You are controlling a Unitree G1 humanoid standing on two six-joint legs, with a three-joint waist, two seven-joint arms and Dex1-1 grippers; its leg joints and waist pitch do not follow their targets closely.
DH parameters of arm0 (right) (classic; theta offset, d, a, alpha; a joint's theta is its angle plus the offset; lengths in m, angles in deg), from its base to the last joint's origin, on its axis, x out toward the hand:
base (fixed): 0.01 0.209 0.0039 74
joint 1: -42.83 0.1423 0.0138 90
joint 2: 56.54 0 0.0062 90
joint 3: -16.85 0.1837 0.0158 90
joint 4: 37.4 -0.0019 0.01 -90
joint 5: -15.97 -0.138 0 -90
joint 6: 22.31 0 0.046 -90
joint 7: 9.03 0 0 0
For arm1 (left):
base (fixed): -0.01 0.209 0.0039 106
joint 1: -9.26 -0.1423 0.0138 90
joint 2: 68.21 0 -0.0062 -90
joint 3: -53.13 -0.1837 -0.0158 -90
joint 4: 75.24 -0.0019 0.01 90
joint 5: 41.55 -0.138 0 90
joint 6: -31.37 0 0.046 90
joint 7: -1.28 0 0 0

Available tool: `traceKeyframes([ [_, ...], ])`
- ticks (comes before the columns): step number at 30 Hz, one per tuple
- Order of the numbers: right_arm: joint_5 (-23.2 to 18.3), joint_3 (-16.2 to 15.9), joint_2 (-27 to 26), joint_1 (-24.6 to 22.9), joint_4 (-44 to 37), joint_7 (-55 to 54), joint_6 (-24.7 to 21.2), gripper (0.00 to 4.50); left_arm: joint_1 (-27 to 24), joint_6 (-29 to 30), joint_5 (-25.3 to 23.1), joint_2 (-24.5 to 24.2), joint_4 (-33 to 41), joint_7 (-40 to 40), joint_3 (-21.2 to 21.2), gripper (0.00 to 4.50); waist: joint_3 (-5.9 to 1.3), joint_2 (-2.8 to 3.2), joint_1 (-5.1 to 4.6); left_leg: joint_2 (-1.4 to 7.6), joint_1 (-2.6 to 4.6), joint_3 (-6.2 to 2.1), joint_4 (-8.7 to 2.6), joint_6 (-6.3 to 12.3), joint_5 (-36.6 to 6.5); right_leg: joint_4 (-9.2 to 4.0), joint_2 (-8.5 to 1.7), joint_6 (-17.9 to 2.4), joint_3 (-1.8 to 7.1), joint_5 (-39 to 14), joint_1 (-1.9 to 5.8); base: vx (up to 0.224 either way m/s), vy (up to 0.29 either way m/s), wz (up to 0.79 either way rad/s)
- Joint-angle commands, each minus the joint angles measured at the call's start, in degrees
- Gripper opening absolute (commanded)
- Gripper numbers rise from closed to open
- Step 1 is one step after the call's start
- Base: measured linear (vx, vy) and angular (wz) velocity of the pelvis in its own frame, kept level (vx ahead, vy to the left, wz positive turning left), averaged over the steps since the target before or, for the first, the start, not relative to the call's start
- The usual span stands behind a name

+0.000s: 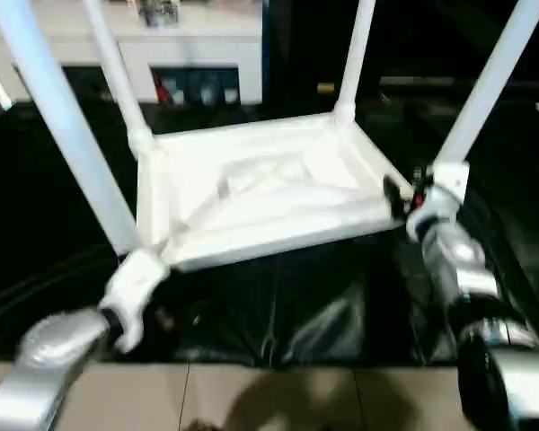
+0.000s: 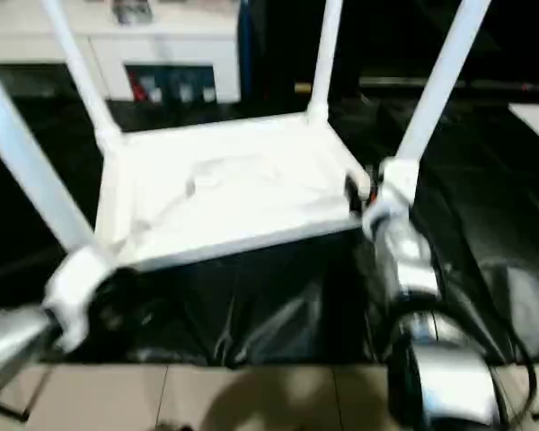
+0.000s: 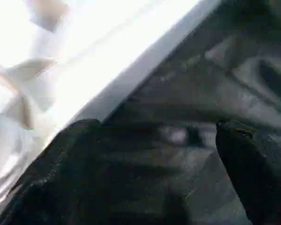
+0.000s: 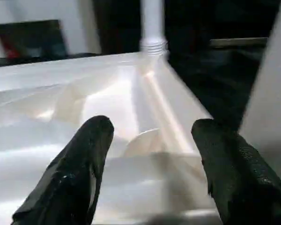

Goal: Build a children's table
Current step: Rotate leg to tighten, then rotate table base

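You have the children's table (image 1: 260, 193) upside down on the black-covered work table (image 1: 305, 314), all four legs (image 1: 63, 117) pointing up; its near edge sits back from the work table's front edge, leaving a bare black strip; your left gripper (image 3: 154, 154) is spread wide just beside the near-left corner, touching nothing; your right gripper (image 4: 152, 150) is spread at the near-right corner socket, holding nothing.

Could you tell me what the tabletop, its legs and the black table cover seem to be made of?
Tabletop: probably moulded white plastic, smooth with a slight sheen and raised ribs on its upturned underside.
Legs: likely the same white plastic, plain smooth tubes.
Black cover: looks like thin plastic sheeting, glossy, with creases catching the light.
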Motion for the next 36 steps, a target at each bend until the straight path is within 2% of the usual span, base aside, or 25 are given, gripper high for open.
traceKeyframes([
  [1,-1.5,-1.0,0.1,-2.6,-6.8,2.1,-2.3,3.12,-1.6,-1.8,2.6,-0.7,-0.3,-1.7,3.9,4.45,-3.45,-0.21,-0.12,0.05,1.55,0.23,-4.16,-0.29,-29.3,-4.85,0.19,-7.8,0.34,-25.9,1.10,0.000,0.000,0.00],
  [5,-3.3,-3.2,0.0,-11.8,-20.3,5.3,-7.5,3.12,-2.2,-5.8,4.5,1.1,-3.2,0.4,9.1,4.45,-3.05,-0.44,0.14,0.03,2.22,0.24,-4.23,-0.78,-31.6,-5.80,0.35,-5.2,0.64,-30.8,0.38,0.000,0.000,0.00],
  [6,-3.4,-3.4,0.1,-12.2,-20.9,5.5,-7.7,3.12,-2.1,-5.9,4.5,1.3,-3.2,0.6,9.2,4.45,-2.97,-0.34,0.26,0.10,2.11,0.05,-4.48,-1.20,-31.8,-5.89,0.25,-4.5,0.67,-31.7,0.59,0.000,0.000,0.00],
  [8,-3.5,-4.7,0.4,-15.5,-25.3,6.8,-8.7,3.12,-1.8,-6.8,4.5,2.3,-3.5,2.3,10.2,4.45,-2.76,-0.55,0.18,0.07,2.42,-0.15,-4.46,-1.72,-33.9,-6.45,0.20,-3.2,0.55,-35.1,0.19,0.000,0.000,0.00],
  [12,-3.4,-5.8,1.4,-22.5,-33.8,7.5,-12.1,3.12,1.0,-9.3,3.6,5.5,-5.9,8.2,12.1,4.45,-2.53,-0.71,-0.20,-0.13,2.59,-0.49,-4.60,-2.29,-35.5,-7.37,0.37,-1.3,0.13,-38.3,0.21,0.000,0.000,0.00],
  [15,-3.4,-5.3,1.6,-24.0,-35.7,6.7,-13.9,3.12,2.4,-10.3,3.4,6.4,-6.8,9.4,12.0,4.45,-2.34,-0.92,-0.87,-0.27,2.43,-0.99,-4.69,-2.62,-37.4,-7.88,0.31,-0.1,-0.71,-41.0,0.51,0.000,0.000,0.00],
  [16,-2.9,-4.9,1.9,-24.4,-35.8,5.7,-15.4,3.12,4.4,-10.4,2.4,7.3,-7.7,11.0,11.1,4.45,-2.26,-0.67,-1.11,-0.24,2.29,-1.27,-5.01,-2.79,-38.3,-8.03,0.42,0.2,-1.17,-41.0,1.00,-0.050,0.038,-0.18],
  [17,-1.5,-4.8,2.2,-24.1,-35.0,3.6,-16.9,3.12,6.0,-10.9,1.3,8.0,-8.8,12.4,10.3,4.45,-1.95,-0.13,-1.22,-0.06,2.91,-1.51,-5.38,-3.21,-41.1,-8.49,0.88,0.0,-1.67,-40.2,0.70,-0.050,0.038,-0.18],
  [18,-1.3,-4.8,2.3,-24.1,-34.8,3.3,-17.0,3.12,6.2,-10.9,1.2,8.1,-8.9,12.5,10.2,4.45,-1.90,-0.09,-1.33,-0.06,3.39,-1.55,-5.34,-3.22,-42.7,-8.95,1.14,-0.1,-2.21,-40.0,0.61,-0.078,0.032,-0.12],
  [19,0.9,-4.8,2.4,-23.2,-33.4,0.2,-18.2,3.12,8.2,-11.2,0.8,9.0,-10.0,13.8,9.5,4.45,-1.39,0.54,-1.71,0.42,3.57,-1.82,-6.42,-3.33,-46.7,-9.00,1.87,-0.7,-3.78,-37.3,1.38,-0.087,0.030,-0.08],
  [20,1.4,-4.6,2.2,-22.4,-32.5,-1.6,-19.9,3.12,9.4,-11.2,1.1,9.7,-10.4,14.2,9.1,4.45,-1.53,1.11,-1.12,2.29,0.21,-2.06,-10.31,-3.41,-50.8,-0.94,1.70,-3.0,-3.26,-25.9,6.25,-0.087,0.030,-0.08],
  [21,1.5,-4.6,2.2,-22.4,-32.4,-1.8,-20.1,3.12,9.6,-11.2,1.2,9.7,-10.5,14.2,9.0,4.45,-0.67,1.49,0.49,3.42,-3.05,-0.78,-13.90,-4.00,-55.1,5.46,2.03,-4.1,-3.14,-20.5,8.26,-0.133,0.006,-0.05],
  [22,1.8,-4.6,2.1,-21.8,-31.9,-2.8,-21.2,3.12,10.3,-11.1,1.7,10.3,-10.6,14.3,8.7,4.45,-1.01,0.91,3.10,3.37,-3.94,0.95,-13.54,-2.80,-55.0,7.16,1.96,-3.5,-2.60,-16.4,8.29,-0.096,-0.068,0.11],
  [23,2.9,-5.2,2.1,-20.8,-30.4,-3.8,-21.4,3.12,11.1,-10.5,2.7,11.0,-10.2,13.9,8.0,4.45,-2.19,-4.92,1.36,-0.65,5.45,2.06,1.44,-2.39,-31.7,-5.43,-1.95,2.2,2.51,-54.1,-2.29,-0.096,-0.068,0.11],
  [24,3.0,-5.2,2.1,-20.7,-30.4,-3.9,-21.4,3.12,11.1,-10.5,2.7,11.0,-10.2,13.9,7.9,4.45,-0.87,-2.90,1.56,-1.44,7.65,-0.30,8.77,-1.64,-21.6,-11.10,-8.32,0.4,4.22,-70.2,-6.01,-0.035,-0.098,0.07],
  [25,4.4,-5.9,1.8,-19.2,-28.3,-5.4,-21.6,3.12,11.5,-9.2,4.2,11.7,-9.1,13.0,6.6,4.45,-1.96,-2.47,1.68,-2.13,1.24,-3.85,7.02,-0.21,-8.0,-7.93,-7.79,-1.4,6.54,-66.6,0.78,-0.034,-0.024,-0.19],
  [26,5.0,-6.2,1.7,-18.4,-27.3,-6.1,-21.8,3.12,11.5,-8.4,4.9,11.9,-8.5,12.4,6.1,4.45,-2.08,-1.72,1.96,-0.42,2.01,-3.87,2.44,-3.09,-15.8,-5.51,-4.76,-3.6,3.49,-55.3,1.01,-0.034,-0.024,-0.19],
  [27,5.6,-6.3,1.5,-17.5,-26.2,-7.2,-21.8,3.12,11.2,-7.6,5.8,12.1,-7.4,11.3,5.3,4.45,-2.28,-1.42,1.89,-0.05,2.75,-3.48,0.22,-4.20,-19.0,-4.23,-2.69,-5.5,2.13,-43.9,1.51,0.000,0.000,0.00],
  [28,5.9,-6.3,1.1,-16.4,-25.4,-8.3,-21.8,3.12,10.7,-6.7,6.6,12.2,-6.1,10.3,4.4,4.45,-2.81,-0.52,1.25,0.64,3.08,-3.86,-2.37,-5.25,-27.8,-1.70,0.68,-8.0,1.33,-27.3,1.14,-0.034,0.021,0.18],
  [29,5.8,-6.2,1.0,-16.2,-25.3,-8.5,-21.8,3.12,10.5,-6.5,6.8,12.3,-5.7,10.1,4.2,4.45,-2.54,-0.06,0.95,0.81,3.33,-3.42,-3.33,-4.91,-31.0,-1.83,0.68,-10.1,1.44,-18.7,1.35,-0.034,0.021,0.18],
  [30,5.8,-6.2,1.0,-16.2,-25.3,-8.5,-21.8,3.12,10.5,-6.5,6.8,12.3,-5.7,10.1,4.2,4.45,-2.37,-0.01,0.95,0.66,3.28,-3.20,-3.64,-4.39,-31.7,-2.28,0.52,-10.6,1.48,-17.9,1.61,-0.067,0.022,0.15],
  [31,4.4,-5.8,0.2,-15.8,-26.7,-7.6,-22.0,3.12,10.1,-6.7,6.1,12.5,-4.9,11.0,3.8,4.45,-2.17,-1.02,0.82,0.26,2.87,-2.66,-3.75,-3.11,-31.7,-2.90,0.15,-10.2,1.57,-20.1,2.14,0.000,0.000,0.00],
  [32,4.1,-5.8,-0.2,-15.8,-27.4,-7.3,-22.2,3.12,10.4,-6.7,5.2,12.8,-5.0,12.6,3.7,4.45,-1.89,-1.30,0.84,0.13,2.95,-2.36,-3.75,-2.62,-32.4,-3.71,-0.27,-8.6,1.63,-26.3,1.93,0.000,0.000,0.00],
  [35,4.3,-6.3,-0.8,-15.5,-27.7,-7.0,-22.2,3.12,11.9,-7.1,3.5,13.8,-5.7,15.1,3.2,4.45,-1.77,-1.66,0.74,-0.10,2.70,-2.15,-3.70,-2.88,-31.1,-5.12,-1.07,-4.3,1.46,-35.7,1.88,0.000,0.000,0.00],
  [36,4.6,-6.4,-1.0,-15.3,-27.2,-7.2,-22.1,3.12,12.5,-6.5,3.4,14.2,-6.0,15.8,3.1,4.45,-1.77,-1.66,0.74,-0.10,2.70,-2.15,-3.70,-2.88,-31.1,-5.12,-1.07,-4.3,1.46,-35.7,1.88,0.000,0.000,0.00],
])
